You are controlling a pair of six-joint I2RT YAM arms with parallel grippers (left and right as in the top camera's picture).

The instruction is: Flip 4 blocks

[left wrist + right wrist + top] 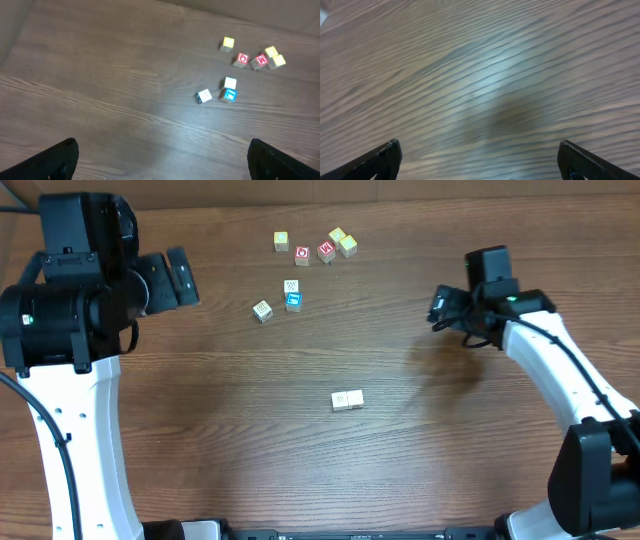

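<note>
Dark wood-grain table (220, 440), soft glare

Legible letters, O and M, on the red blocks (243, 59)

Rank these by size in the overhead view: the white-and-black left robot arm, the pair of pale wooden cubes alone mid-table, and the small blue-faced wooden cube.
1. White-and-black left robot arm, largest, though nearer the camera.
2. Pair of pale wooden cubes, wider than any one cube.
3. Blue-faced wooden cube, smallest.
</note>
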